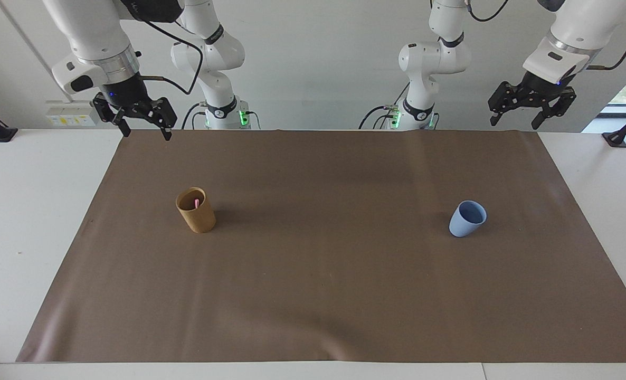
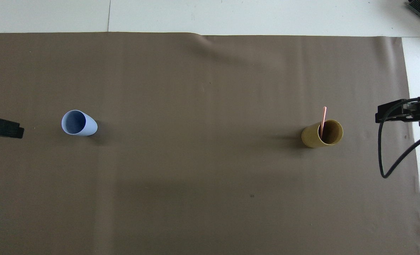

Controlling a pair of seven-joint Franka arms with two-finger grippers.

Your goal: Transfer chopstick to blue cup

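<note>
Nothing gripped yet. Right hand (image 1: 143, 124) hangs high over the mat's side edge at the right arm's end, fingers spread wide, empty. Left hand (image 1: 532, 111) hangs likewise by the mat's side edge at the left arm's end, fingers wide, empty, waiting.

Chopstick (image 2: 323, 118) stands in the tan cup (image 1: 196, 210), leaning against the rim, pink tip poking just above it. Blue cup (image 1: 467, 218) sits upright and empty toward the left arm's end of the bench, well apart from the tan cup, about level with it.

Step in hand, by judgement: fetch the chopstick with the right hand, the closer one. Best to come straight down over the tan cup, narrow the fingers beforehand so they clear the rim, pinch only the exposed tip, then lift vertically until free of the cup. Risk: a slanted pull tips the light cup.

Brown mat (image 1: 323, 295) lies bare between the cups, so plenty of room for a carry or a handover mid-bench. Both cups well in from the mat's edges. Small blue mouth calls for a careful, near-upright drop.
</note>
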